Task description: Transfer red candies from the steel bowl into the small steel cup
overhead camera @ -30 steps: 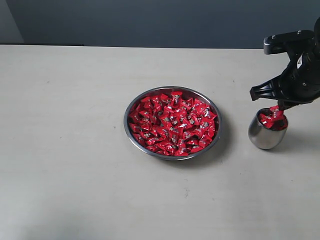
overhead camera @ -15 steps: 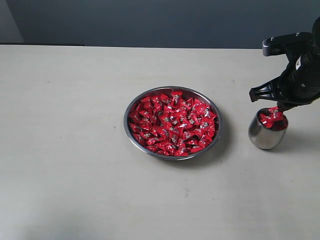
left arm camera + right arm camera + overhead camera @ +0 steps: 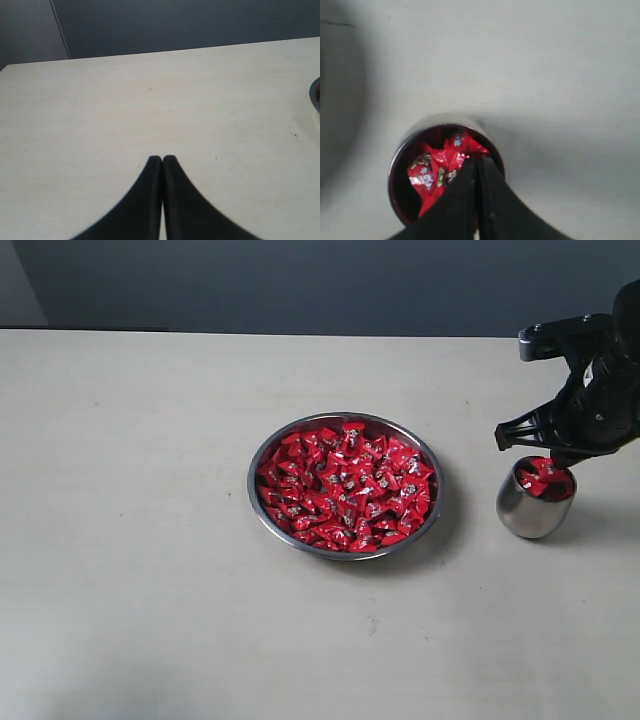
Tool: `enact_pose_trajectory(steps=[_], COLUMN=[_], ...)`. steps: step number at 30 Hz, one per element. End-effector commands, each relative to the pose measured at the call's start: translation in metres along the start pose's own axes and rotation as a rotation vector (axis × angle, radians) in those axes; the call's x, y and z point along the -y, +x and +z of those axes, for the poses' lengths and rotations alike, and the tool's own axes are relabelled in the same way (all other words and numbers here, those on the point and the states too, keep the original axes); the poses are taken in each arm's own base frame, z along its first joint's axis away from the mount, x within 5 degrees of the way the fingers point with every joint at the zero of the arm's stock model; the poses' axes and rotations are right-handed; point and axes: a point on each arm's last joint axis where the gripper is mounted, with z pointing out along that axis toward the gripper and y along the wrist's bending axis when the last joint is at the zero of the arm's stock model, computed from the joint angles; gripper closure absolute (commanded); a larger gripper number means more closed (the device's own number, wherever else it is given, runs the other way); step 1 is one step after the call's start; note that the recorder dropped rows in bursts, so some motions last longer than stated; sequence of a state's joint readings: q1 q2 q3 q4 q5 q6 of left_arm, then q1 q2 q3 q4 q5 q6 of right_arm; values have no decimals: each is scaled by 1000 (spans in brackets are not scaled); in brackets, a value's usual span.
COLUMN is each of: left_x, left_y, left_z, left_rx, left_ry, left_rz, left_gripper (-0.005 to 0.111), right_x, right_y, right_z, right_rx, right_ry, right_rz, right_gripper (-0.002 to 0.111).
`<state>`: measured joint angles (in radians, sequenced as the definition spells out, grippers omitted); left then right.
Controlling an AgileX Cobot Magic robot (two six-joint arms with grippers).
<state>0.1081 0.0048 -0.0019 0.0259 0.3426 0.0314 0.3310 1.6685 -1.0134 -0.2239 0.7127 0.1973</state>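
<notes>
Black arm (image 3: pixel 608 405), matte black right claw (image 3: pixel 478 161) with curved tapering fingers (image 3: pixel 451 210).

Pale table (image 3: pixel 150 540) bears steel bowl (image 3: pixel 262 508) and, well apart, small steel cup (image 3: pixel 525 515).

No writing I can read anywhere, tiny pale and dark marks on the red candies (image 3: pixel 345 485) too small to make out, same blurred specks on those in the small steel cup (image 3: pixel 400 145) under my right claw (image 3: pixel 477 161).
</notes>
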Motion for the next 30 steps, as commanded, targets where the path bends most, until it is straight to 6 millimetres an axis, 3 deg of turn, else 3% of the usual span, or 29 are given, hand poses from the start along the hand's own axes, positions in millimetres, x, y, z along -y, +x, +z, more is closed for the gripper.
enact_pose_trajectory(steps=[1, 6, 10, 18, 25, 26, 27, 28, 30], left_x=[0, 0, 0, 0, 0, 0, 0, 0, 0], left_y=[0, 0, 0, 0, 0, 0, 0, 0, 0], left_z=[0, 0, 0, 0, 0, 0, 0, 0, 0], left_rx=[11, 11, 11, 11, 11, 11, 11, 11, 11], left_ry=[-1, -1, -1, -1, -1, -1, -1, -1, -1], left_rz=[-1, -1, -1, -1, -1, -1, -1, -1, -1], left_gripper=[106, 106, 106, 106, 106, 106, 106, 106, 106], right_x=[2, 2, 2, 3, 9, 10, 11, 11, 13], right_y=[0, 1, 2, 1, 1, 0, -1, -2, -2], right_z=[-2, -2, -2, -5, -45, -50, -62, -68, -84], right_rx=[7, -4, -12, 4, 135, 161, 224, 254, 331], right_ry=[8, 11, 12, 18, 19, 17, 6, 2, -10], right_rz=[-9, -9, -9, -16, -1, 1, 18, 33, 71], right_gripper=[109, 108, 88, 88, 90, 93, 104, 109, 109])
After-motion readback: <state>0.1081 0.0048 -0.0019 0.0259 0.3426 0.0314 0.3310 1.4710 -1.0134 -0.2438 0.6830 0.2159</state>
